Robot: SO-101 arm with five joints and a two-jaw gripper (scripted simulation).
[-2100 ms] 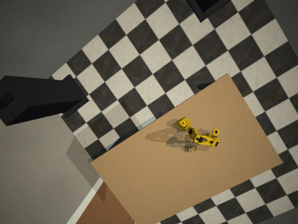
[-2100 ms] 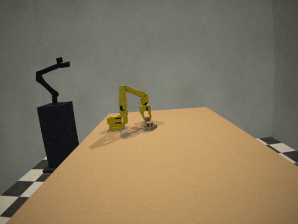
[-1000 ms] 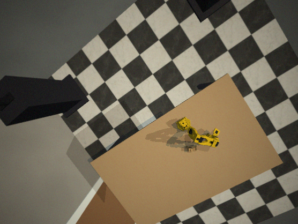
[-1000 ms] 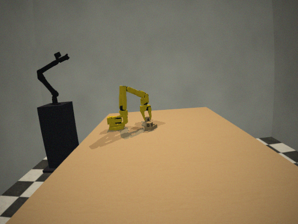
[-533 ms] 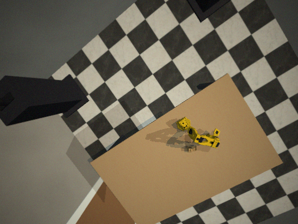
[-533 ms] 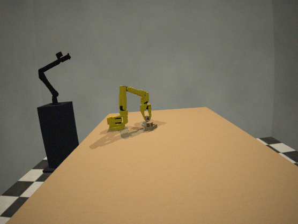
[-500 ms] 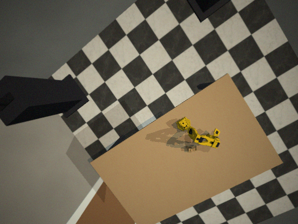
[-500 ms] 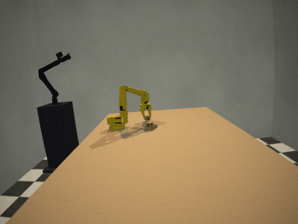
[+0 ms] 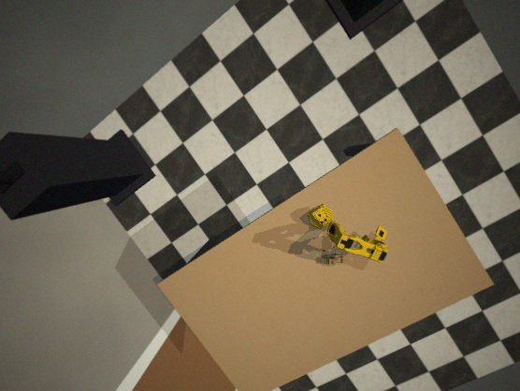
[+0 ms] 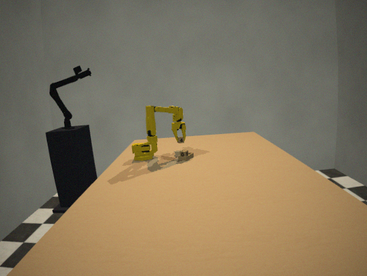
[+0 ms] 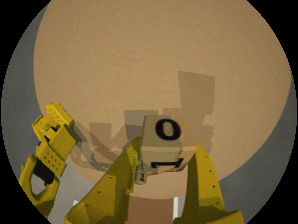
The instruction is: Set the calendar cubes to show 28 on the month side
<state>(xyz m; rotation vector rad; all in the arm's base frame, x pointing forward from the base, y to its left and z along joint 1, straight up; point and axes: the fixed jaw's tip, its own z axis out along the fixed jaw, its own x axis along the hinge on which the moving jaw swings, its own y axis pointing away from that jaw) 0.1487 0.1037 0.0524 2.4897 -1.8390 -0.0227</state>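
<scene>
My gripper point(image 10: 180, 138) is shut on a small wooden date cube point(image 10: 180, 140) and holds it in the air, a little above the table. In the exterior view the cube's side shows a 4. In the wrist view the same cube point(image 11: 161, 141) sits between my yellow jaws, with a 0 on one face and a 1 on the face beside it. The wooden calendar tray point(image 10: 184, 157) lies flat on the table just in front of and below the gripper. It holds a block with dark digits, too small to read surely. From above the tray point(image 9: 336, 256) is a small dark spot beside the arm.
The yellow arm point(image 9: 348, 239) stands on its base point(image 10: 144, 151) near the far left edge of the table. A black pedestal point(image 10: 70, 163) with a black camera arm stands on the floor left of the table.
</scene>
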